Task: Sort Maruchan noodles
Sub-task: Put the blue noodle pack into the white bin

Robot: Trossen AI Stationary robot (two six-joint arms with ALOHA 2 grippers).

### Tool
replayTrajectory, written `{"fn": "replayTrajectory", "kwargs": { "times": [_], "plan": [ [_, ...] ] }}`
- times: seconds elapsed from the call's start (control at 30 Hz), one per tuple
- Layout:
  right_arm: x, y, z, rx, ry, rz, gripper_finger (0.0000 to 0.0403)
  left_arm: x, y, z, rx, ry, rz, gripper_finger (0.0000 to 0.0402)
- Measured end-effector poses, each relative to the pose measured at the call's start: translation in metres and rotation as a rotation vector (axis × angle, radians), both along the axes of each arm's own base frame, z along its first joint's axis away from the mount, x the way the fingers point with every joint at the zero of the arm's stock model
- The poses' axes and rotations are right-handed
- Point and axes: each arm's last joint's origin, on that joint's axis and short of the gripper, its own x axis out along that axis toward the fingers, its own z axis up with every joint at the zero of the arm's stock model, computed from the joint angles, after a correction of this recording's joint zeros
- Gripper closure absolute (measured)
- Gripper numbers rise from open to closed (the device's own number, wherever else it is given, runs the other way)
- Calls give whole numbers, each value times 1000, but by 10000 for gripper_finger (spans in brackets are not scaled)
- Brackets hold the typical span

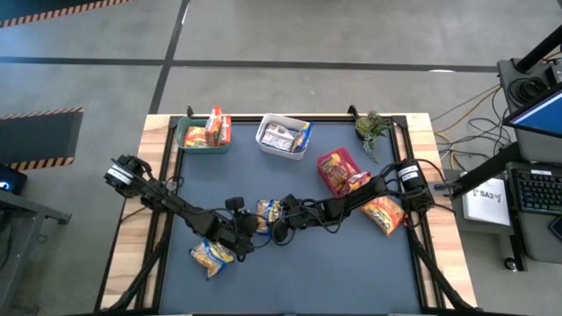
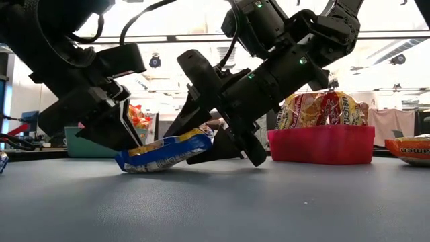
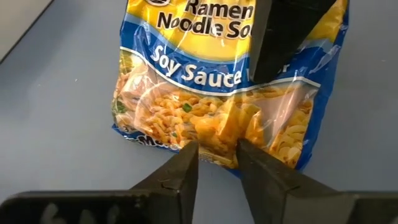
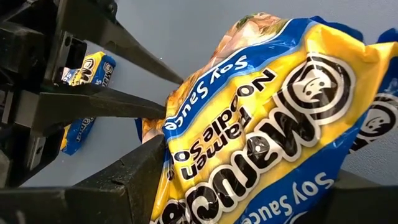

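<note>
Meeting the opening left gripper at mid-table, the right gripper [image 2: 232,144] had between its fingers one blue-and-yellow soy sauce ramen packet [image 2: 164,152], its lower end touching the mat. A red bin [image 2: 322,144] holding packets stood behind the right arm; another blue packet [image 1: 211,255] lay just beside the left arm.

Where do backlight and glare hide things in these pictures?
Low view: bright ceiling light behind turns both arms into dark shapes above the blue-and-yellow crinkly plastic noodle packet. Left wrist view: glare patches on that packet's clear film. High view: even light, faint shadows on the dark table mat.
</note>
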Motion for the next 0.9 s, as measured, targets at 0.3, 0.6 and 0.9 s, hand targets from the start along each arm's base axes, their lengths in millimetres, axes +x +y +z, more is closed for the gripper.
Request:
{"fn": "replayTrajectory", "kwargs": {
  "times": [0.3, 0.6, 0.9],
  "plan": [
    [0, 0, 0, -3, 3, 3, 161, -3, -1, 5, 18, -3, -11, 259],
    [-1, -1, 5, -28, 1, 19, 161, -14, -4, 31, 71, -6, -117, 256],
    [0, -3, 5, -29, 2, 15, 170, -26, 6, 61, 249, -65, -138, 257]
  ]
}}
